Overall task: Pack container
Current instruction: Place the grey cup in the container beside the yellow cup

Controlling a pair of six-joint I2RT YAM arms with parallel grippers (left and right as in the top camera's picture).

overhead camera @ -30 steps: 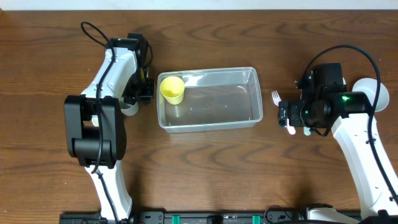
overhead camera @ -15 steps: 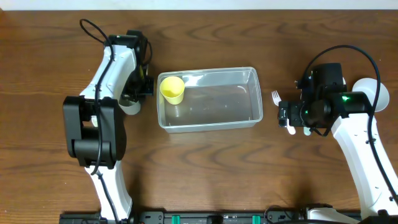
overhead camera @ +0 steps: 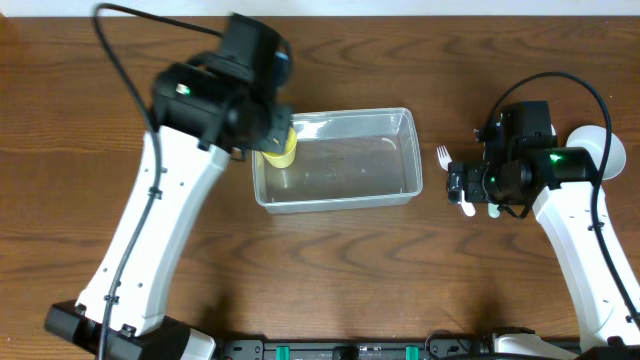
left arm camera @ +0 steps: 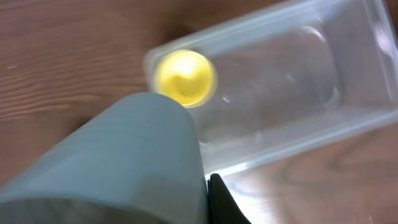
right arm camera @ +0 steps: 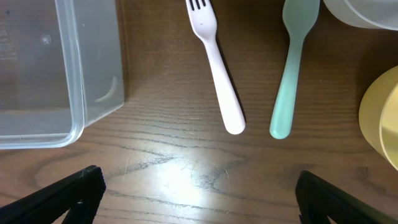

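Note:
The clear container (overhead camera: 340, 195) lies mid-table with a yellow cup (overhead camera: 283, 153) in its left end. My left gripper (left arm camera: 217, 202) is shut on a white cup (left arm camera: 124, 162) and holds it above the container's left end, over the yellow cup (left arm camera: 185, 78); the container's rim (left arm camera: 280, 146) shows below. In the overhead view the left arm (overhead camera: 240, 80) hides the white cup. My right gripper (right arm camera: 199, 199) is open and empty, above the wood right of the container (right arm camera: 81, 93), near a white fork (right arm camera: 214, 68) and a mint green spoon (right arm camera: 291, 74).
The fork (overhead camera: 443, 156) lies just right of the container. A white bowl (overhead camera: 612, 150) stands at the far right. A yellow bowl's edge (right arm camera: 382, 118) shows beside the spoon.
My left arm has lifted the white cup from the table left of the container and swung it up over the container's left end. The right arm has not moved.

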